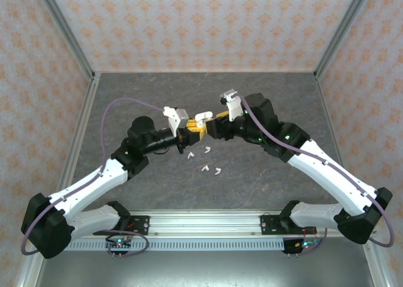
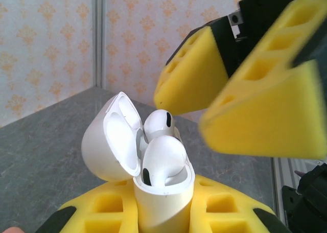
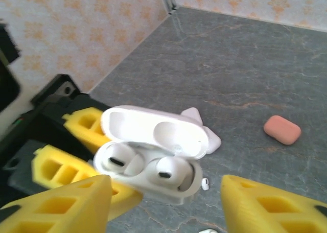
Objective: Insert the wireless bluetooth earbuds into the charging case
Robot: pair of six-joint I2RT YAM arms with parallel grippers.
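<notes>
Two white stemmed plastic earbuds (image 3: 164,167) sat inside the open white rounded plastic charging case (image 3: 153,128), which the left gripper (image 2: 163,212) clamped; the right gripper (image 3: 166,205) gaped wide just beside that case.

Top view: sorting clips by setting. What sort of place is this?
Probably a lab test cell: patterned panels in a metal frame box in a table, with left arm and right arm bolted to a rail.
</notes>
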